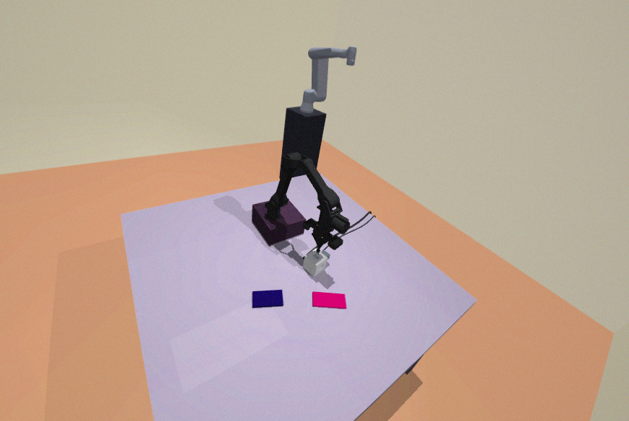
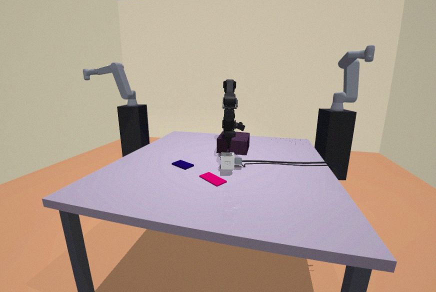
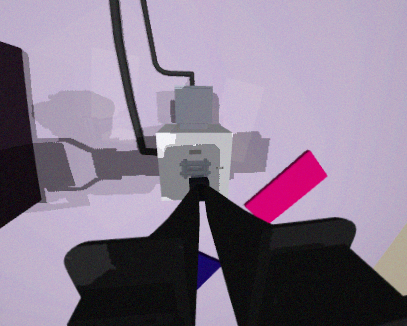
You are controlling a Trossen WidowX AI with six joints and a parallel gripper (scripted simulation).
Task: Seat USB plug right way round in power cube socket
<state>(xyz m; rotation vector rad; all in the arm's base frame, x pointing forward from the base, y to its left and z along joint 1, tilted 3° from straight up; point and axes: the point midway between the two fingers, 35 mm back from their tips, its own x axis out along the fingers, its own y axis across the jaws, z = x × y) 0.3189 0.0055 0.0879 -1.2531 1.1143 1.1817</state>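
Observation:
The white power cube (image 1: 314,267) (image 2: 227,163) (image 3: 226,150) stands on the table in front of the arm's base. My gripper (image 1: 318,249) (image 2: 228,149) (image 3: 200,192) points down over its top, shut on the small black USB plug (image 3: 199,183). In the wrist view, the top socket (image 3: 195,169) shows just beyond the plug, under a grey shadow. The plug appears lifted off the socket, but the fingers hide most of it. I cannot tell how far its lower end is above the cube or which way round it is.
A grey plug block (image 2: 238,161) (image 3: 193,106) sits at the cube's side. Dark cables (image 2: 285,162) (image 3: 123,75) run off to the table's edge. A pink slab (image 1: 329,300) (image 2: 213,179) (image 3: 286,186) and a navy slab (image 1: 267,298) (image 2: 182,164) lie nearby. The purple base block (image 1: 286,228) stands behind.

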